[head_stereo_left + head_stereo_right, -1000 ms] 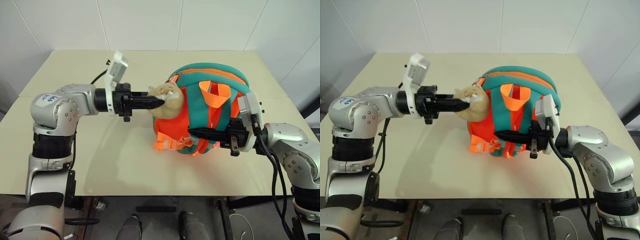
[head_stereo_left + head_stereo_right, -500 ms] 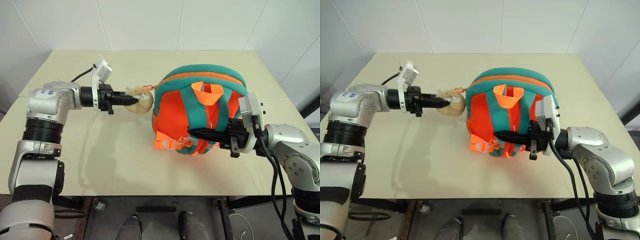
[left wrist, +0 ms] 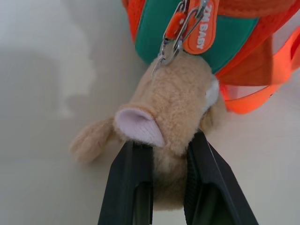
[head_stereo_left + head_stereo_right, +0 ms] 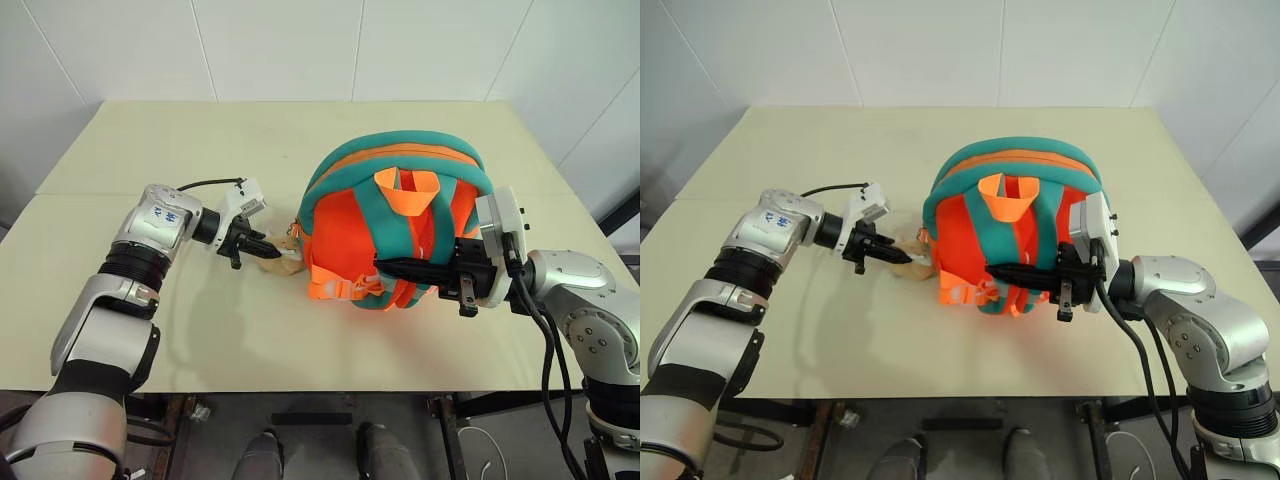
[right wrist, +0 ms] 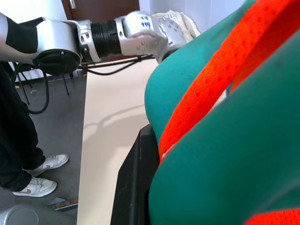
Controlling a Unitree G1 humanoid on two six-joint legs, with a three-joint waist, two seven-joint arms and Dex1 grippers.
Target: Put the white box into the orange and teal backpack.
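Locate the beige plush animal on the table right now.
The beige plush animal lies on the table, pinched by the left gripper, clipped to the orange and teal backpack at its left side.

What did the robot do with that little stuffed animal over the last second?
The left gripper, shut on the plush animal, carried it from up against the backpack down to the table. The right gripper stayed clamped on a teal strap, holding the backpack upright.

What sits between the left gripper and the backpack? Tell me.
In the left wrist view, the beige plush animal, pinched in the left gripper jaws, hangs by a metal clip from the orange and teal backpack.
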